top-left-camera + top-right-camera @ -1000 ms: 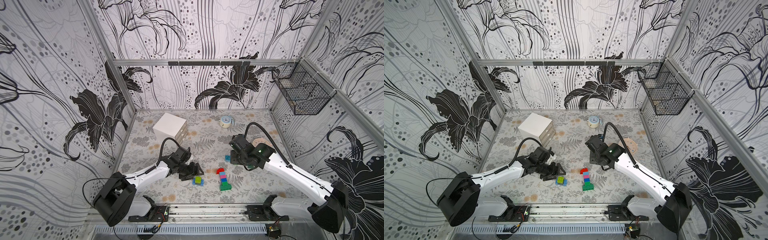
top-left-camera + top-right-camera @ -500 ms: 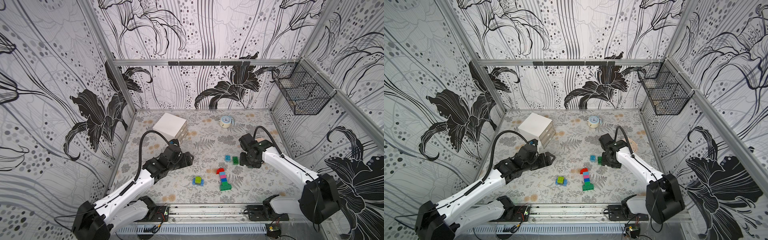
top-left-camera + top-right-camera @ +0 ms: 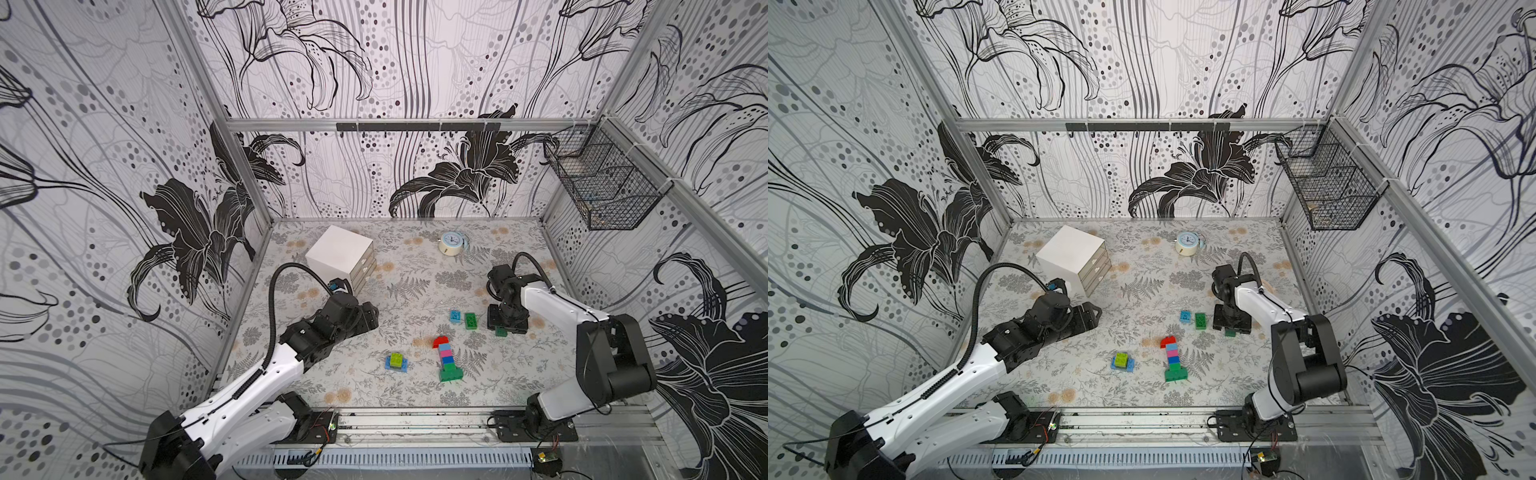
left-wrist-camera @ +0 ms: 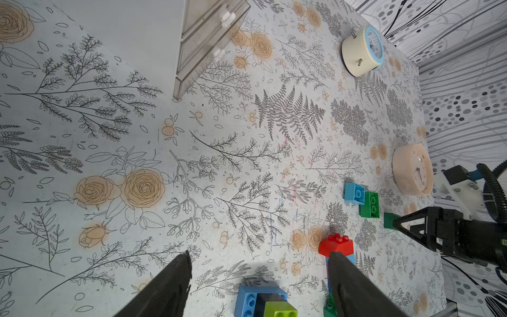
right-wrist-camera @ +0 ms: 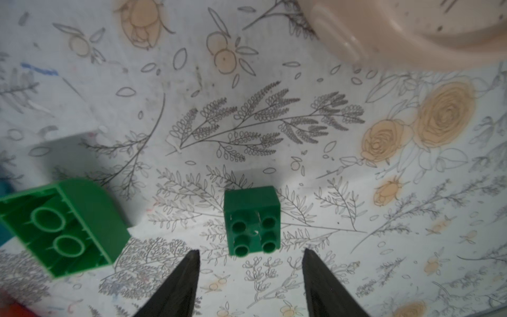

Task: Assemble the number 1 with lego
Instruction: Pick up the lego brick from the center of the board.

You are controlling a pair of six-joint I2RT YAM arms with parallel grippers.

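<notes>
Right wrist view puts the dark green square brick (image 5: 252,221) flat on the surface (image 5: 274,109), its 4 studs facing up, just ahead of my right hand (image 5: 251,251). That hand stands open wider than the brick, its fingertips (image 5: 193,255) just short of it, touching nothing and holding nothing. Beside the square brick lies a green oblong brick (image 5: 63,227), hollow underside up with 2 round tubes showing. In a top view its long axis runs toward the back wall (image 3: 374,178), with a light blue brick (image 3: 455,316) just beside it. In both top views my right arm (image 3: 552,303) is folded and the hand points straight down.

Nearer the front edge, the built column (image 3: 446,359) lies with its long axis front to back. Its wide dark green base is at the front, then blue, pink, light blue, with red at the far end. On its left sits a lime brick (image 3: 395,360) stacked on black and blue.

My left hand (image 4: 259,255) is wide open and empty, held well above the surface and tilted about halfway down, pointing toward the middle of the surface.
</notes>
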